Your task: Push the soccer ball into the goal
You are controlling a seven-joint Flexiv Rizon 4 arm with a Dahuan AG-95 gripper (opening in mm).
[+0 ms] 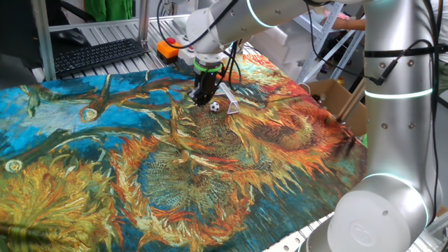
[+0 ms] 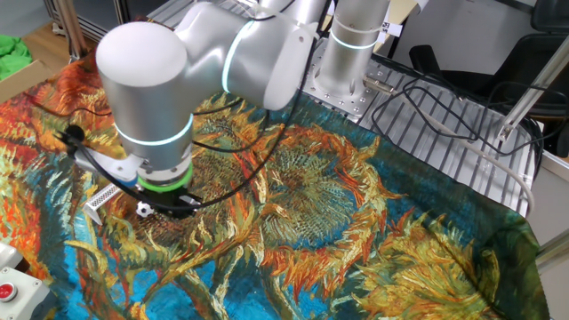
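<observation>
The end effector (image 1: 204, 97) is seen lowered close to the table (image 1: 105, 175), which is covered by a cloth (image 1: 231, 161) printed with sunflowers in orange, yellow and blue; its dark fingers point downward, and whether they stand apart or together cannot be told from either view, nothing being visibly clamped between them. The soccer ball (image 1: 214, 106) is observed resting on the cloth just beside the fingertips, on the side toward the goal; contact between ball and fingers cannot be confirmed. The goal (image 1: 228, 99), a pale wedge-shaped frame, is found immediately beyond the ball, so that the ball lies between the end effector and the goal; in the other fixed view the ball (image 2: 143, 210) shows at the lower edge of the wrist housing, with the goal (image 2: 103, 199) just beside it, partly hidden by the arm. Behind the end effector in one fixed view an orange object (image 1: 166, 49) and a black keyboard (image 1: 98, 56) are noted; a box with a red button (image 2: 7, 291) is recorded at the table corner in the other fixed view.
</observation>
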